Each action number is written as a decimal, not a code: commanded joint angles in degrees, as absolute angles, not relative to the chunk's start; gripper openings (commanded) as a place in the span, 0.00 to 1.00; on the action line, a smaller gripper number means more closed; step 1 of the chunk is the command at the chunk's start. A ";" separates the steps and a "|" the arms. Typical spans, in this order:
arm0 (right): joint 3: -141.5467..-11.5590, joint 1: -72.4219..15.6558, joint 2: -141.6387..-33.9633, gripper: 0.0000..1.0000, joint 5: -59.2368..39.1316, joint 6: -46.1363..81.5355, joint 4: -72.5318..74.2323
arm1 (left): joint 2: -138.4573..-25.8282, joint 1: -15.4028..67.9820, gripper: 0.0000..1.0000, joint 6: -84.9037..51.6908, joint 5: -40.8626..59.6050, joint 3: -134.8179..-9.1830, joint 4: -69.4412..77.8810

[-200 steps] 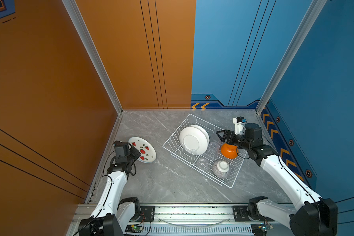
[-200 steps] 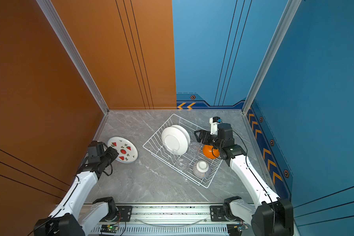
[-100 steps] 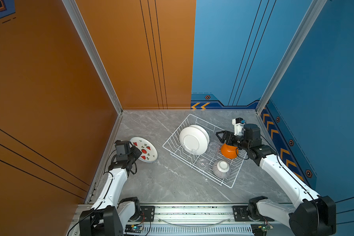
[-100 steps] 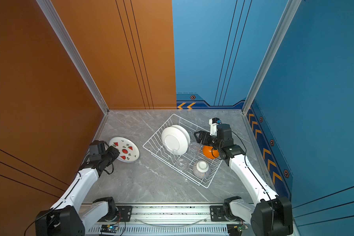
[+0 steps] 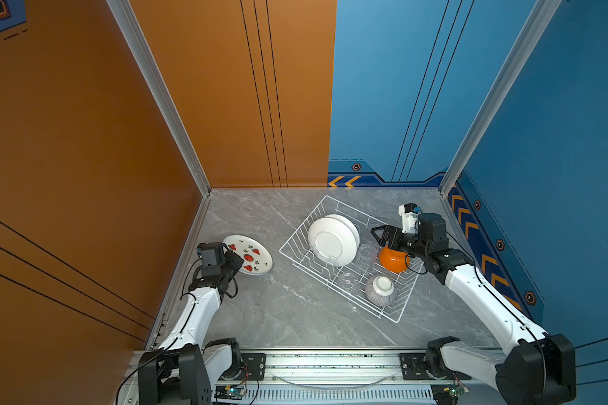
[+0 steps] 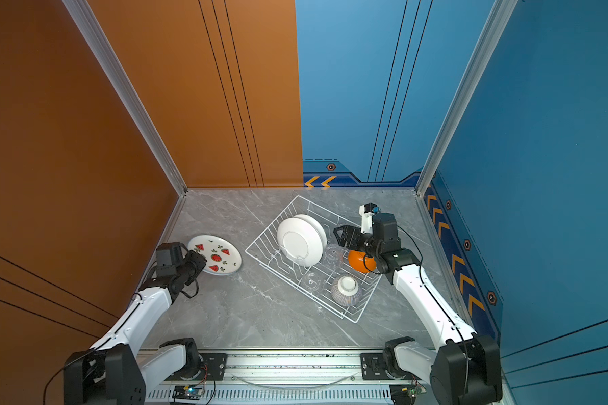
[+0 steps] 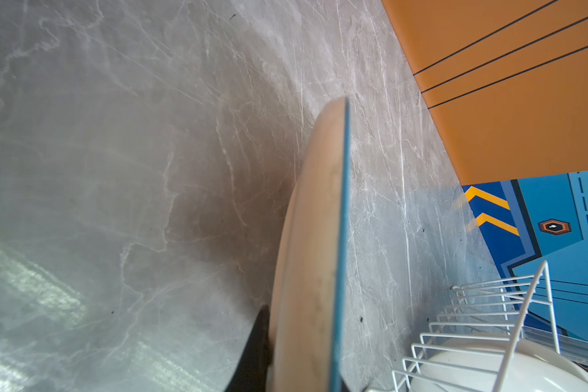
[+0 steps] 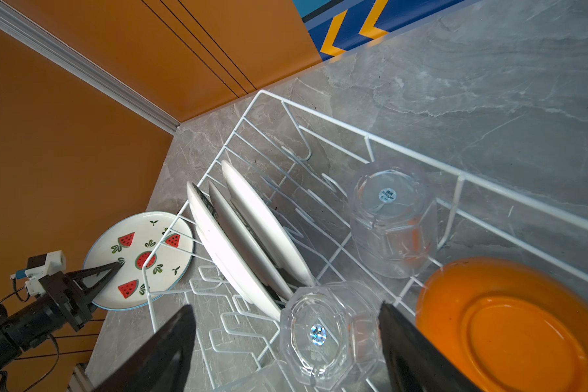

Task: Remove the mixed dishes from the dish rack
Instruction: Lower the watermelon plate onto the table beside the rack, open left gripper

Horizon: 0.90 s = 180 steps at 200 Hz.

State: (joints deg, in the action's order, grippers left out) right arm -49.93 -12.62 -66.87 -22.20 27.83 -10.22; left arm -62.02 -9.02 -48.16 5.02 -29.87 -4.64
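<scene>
The white wire dish rack (image 5: 302,223) (image 6: 271,223) sits diagonally at mid table. In it stand white-backed plates (image 5: 332,242) (image 8: 238,244), an orange bowl (image 5: 394,261) (image 8: 510,325), an upturned grey-striped bowl (image 5: 379,290) and clear tumblers (image 5: 367,252) (image 8: 391,217). My right gripper (image 5: 378,233) (image 8: 286,309) hangs open over the rack, its jaws either side of an upturned tumbler (image 8: 326,332) without touching it. My left gripper (image 5: 234,257) (image 7: 299,373) is shut on the rim of the watermelon plate (image 5: 250,257) (image 7: 316,237), held low over the table left of the rack.
The orange wall (image 5: 120,210) runs close along the left arm. The blue wall (image 5: 541,210) stands behind the right arm. A metal rail (image 5: 330,364) borders the front edge of the marble table (image 5: 278,315).
The left gripper has shifted the watermelon plate slightly right and lower toward the table. The right arm has not moved.
</scene>
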 commanded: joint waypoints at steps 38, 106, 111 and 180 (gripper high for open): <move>-49.66 -12.21 -67.96 0.85 -20.65 27.11 -9.48 | -66.30 -8.89 0.07 -47.76 2.44 -26.93 -5.31; -50.45 -12.17 -69.37 0.85 -20.45 27.49 -9.49 | -70.00 -9.38 0.25 -49.13 3.17 -25.83 -3.55; -50.54 -12.22 -69.51 0.85 -20.47 27.59 -9.49 | -70.00 -9.43 0.25 -49.28 3.01 -25.53 -3.20; -50.77 -11.68 -70.52 0.85 -20.00 29.07 -10.44 | -71.30 -12.97 0.42 -48.56 4.54 -22.83 -0.21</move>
State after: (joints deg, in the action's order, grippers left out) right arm -49.91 -12.03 -69.76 -21.71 28.12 -10.07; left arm -70.08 -11.66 -50.26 5.04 -24.97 1.87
